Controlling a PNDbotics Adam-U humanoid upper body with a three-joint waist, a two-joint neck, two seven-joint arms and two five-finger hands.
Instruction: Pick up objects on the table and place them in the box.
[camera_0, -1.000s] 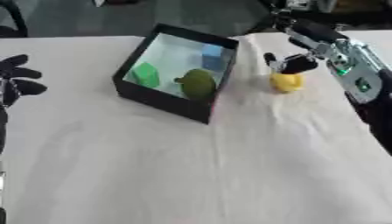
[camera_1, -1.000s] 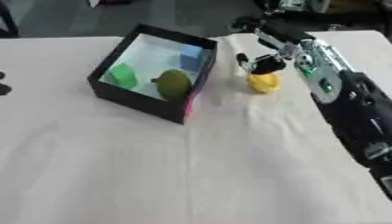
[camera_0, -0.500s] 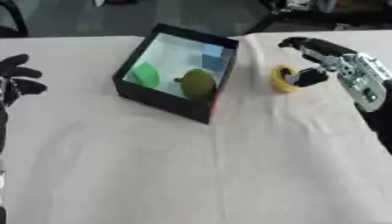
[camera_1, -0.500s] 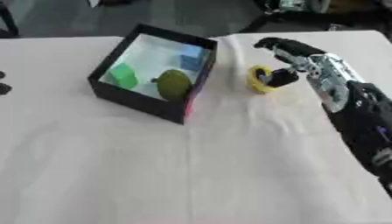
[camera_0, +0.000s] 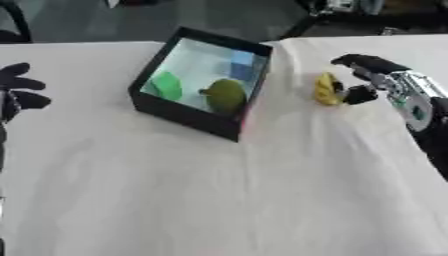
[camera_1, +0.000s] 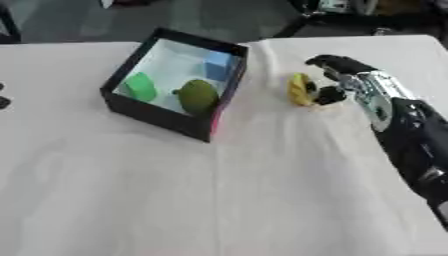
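Fingers (camera_0: 366, 63) of right hand (camera_0: 378, 80): open beside the yellow object (camera_0: 327, 89), not gripping it, seemingly reaching to pick it up, at the table's (camera_0: 262, 200) far right, just right of the box (camera_0: 179, 112). Box: black walls, open top, set askew toward the far edge so the hand can likely drop items in from above; holds green, olive and blue pieces. Left hand (camera_0: 17, 92): idle at the left edge, fingers relaxed.

No legible text, label or number on the box (camera_0: 188, 118) or anywhere else, seemingly.
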